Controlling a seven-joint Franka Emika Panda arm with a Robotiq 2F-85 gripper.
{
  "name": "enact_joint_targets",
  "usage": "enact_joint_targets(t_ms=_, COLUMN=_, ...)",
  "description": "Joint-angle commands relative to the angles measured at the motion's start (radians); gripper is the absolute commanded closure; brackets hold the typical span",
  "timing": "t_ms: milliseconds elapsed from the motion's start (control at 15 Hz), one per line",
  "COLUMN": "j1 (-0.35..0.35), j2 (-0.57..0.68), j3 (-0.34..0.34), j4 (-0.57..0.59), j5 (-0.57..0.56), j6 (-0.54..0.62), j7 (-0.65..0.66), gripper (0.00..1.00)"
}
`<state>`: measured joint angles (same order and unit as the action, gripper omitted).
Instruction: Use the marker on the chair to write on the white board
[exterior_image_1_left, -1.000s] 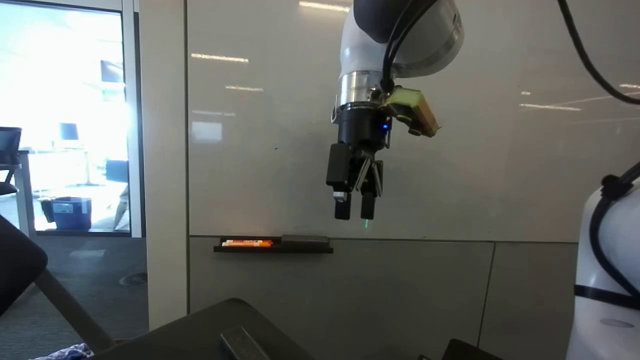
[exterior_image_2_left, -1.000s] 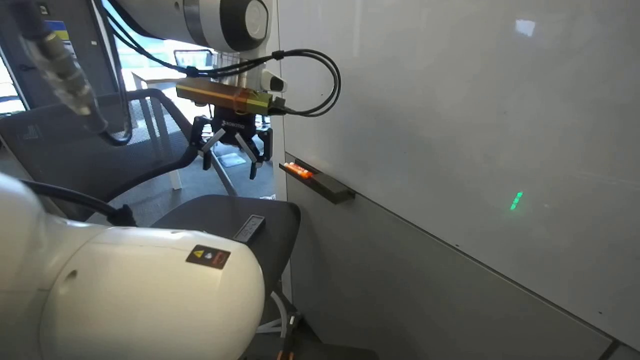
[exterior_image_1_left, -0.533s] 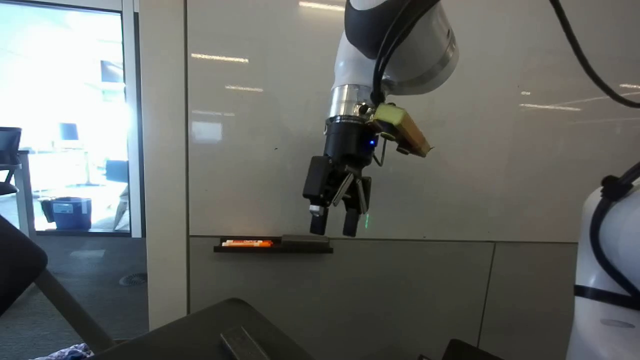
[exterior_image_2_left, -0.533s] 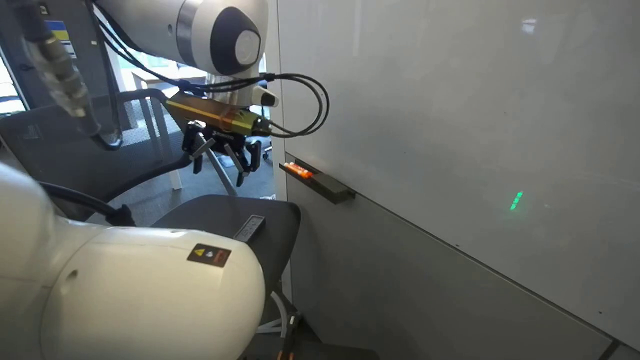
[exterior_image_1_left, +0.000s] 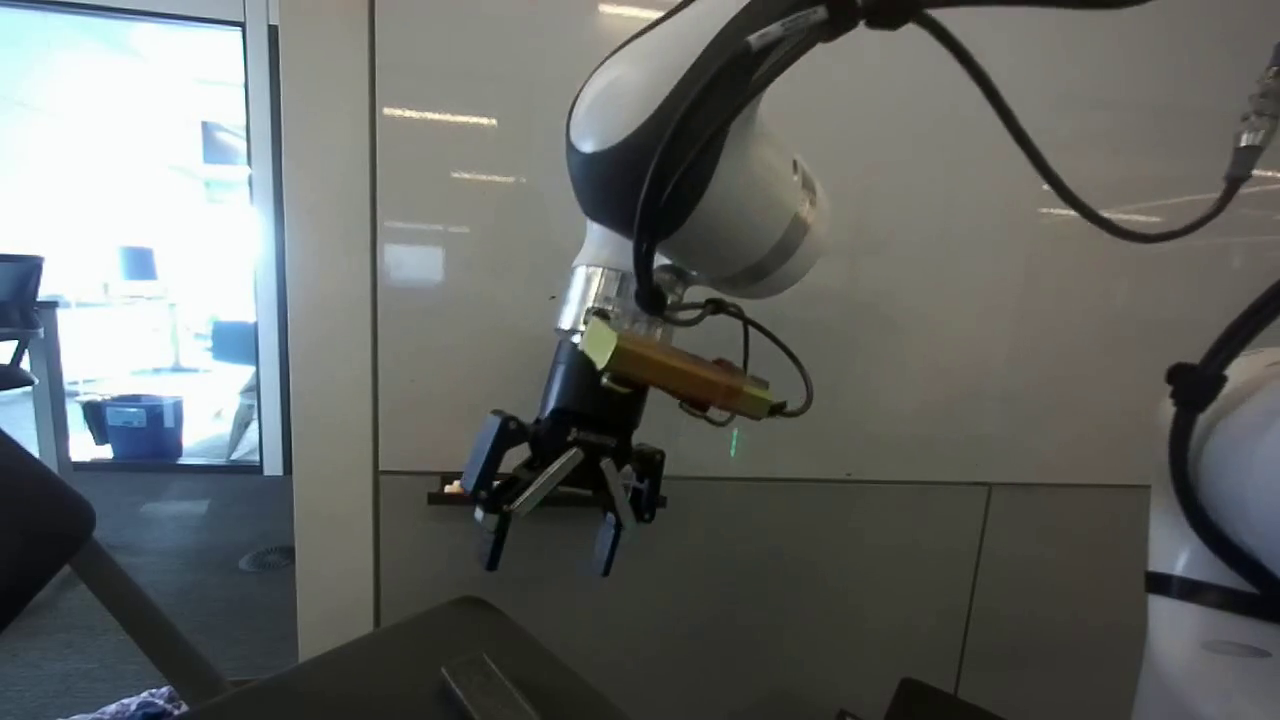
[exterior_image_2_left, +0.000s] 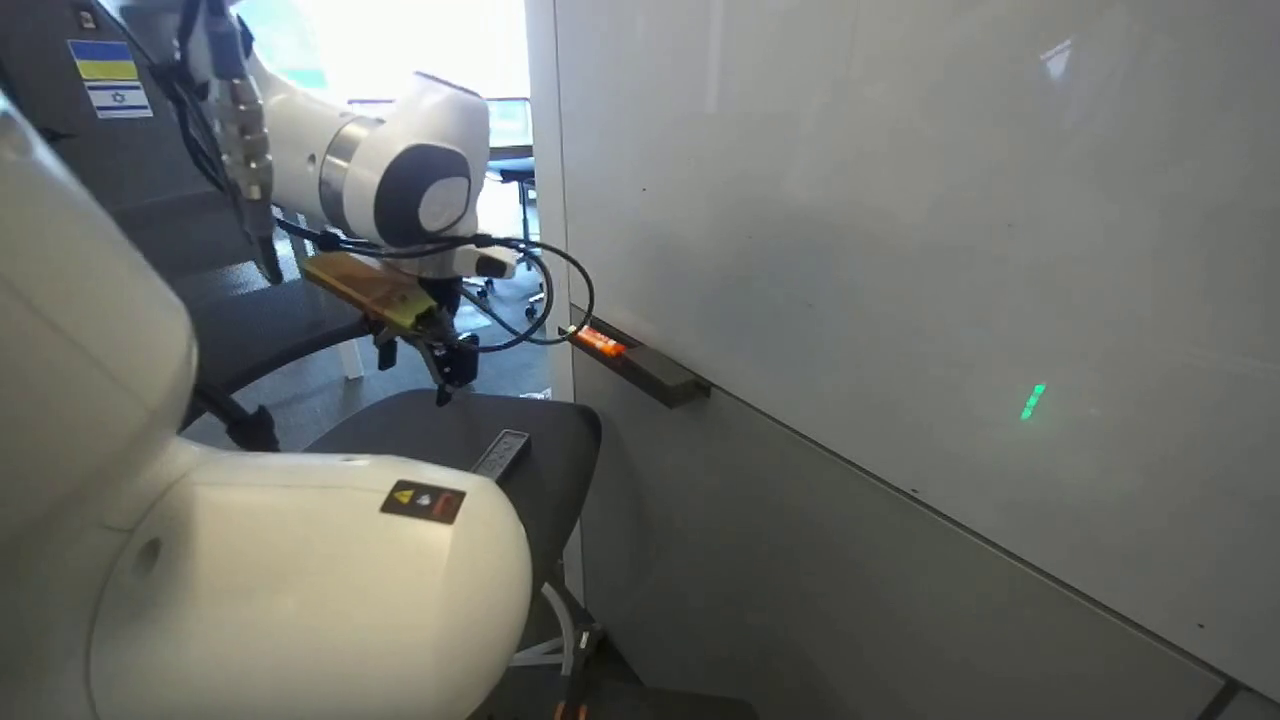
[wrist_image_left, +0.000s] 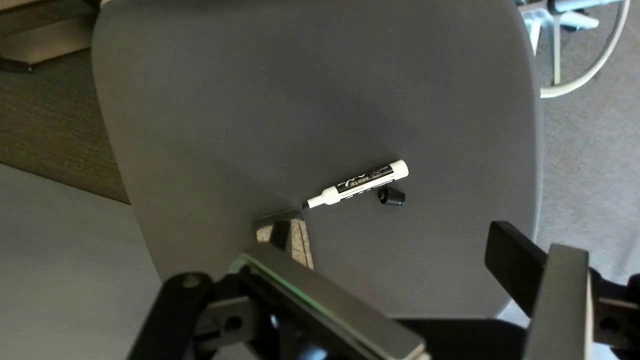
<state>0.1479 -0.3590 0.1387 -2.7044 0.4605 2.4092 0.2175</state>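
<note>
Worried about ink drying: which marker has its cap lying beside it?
The white marker on the chair, black cap alongside; the orange markers lie in the tray.

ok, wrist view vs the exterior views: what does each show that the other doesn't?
Only wrist: the marker lying on the chair uncapped, a black cap beside it.
Only exterior: the green mark on the white board, plus orange markers in the tray.
Shared: the chair seat, an eraser-like block on it, partly covered in the wrist view, and the gripper, open.

The uncapped white marker (wrist_image_left: 357, 186) lies on the dark grey chair (wrist_image_left: 320, 100) near the glossy white board (exterior_image_2_left: 900, 250).
</note>
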Motion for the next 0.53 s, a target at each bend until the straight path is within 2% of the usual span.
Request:
enact_joint_targets(t_ms=0, j1=0.017, j2=0.178, j3=0.059, j4=0.063, j5=0.04, j6=0.132, j7=0.197, gripper=0.0)
enact_joint_targets(t_ms=267, j1=0.061, j2=0.33, j3=0.11, j4=0.135, j5=0.078, j6=0.221, j7=0.356, gripper=0.0)
enact_joint_targets(t_ms=467, j1=0.079, j2=0.412, j3=0.118, j4=0.173, j5=0.117, j6=0.296, j7=0.467, gripper=0.0)
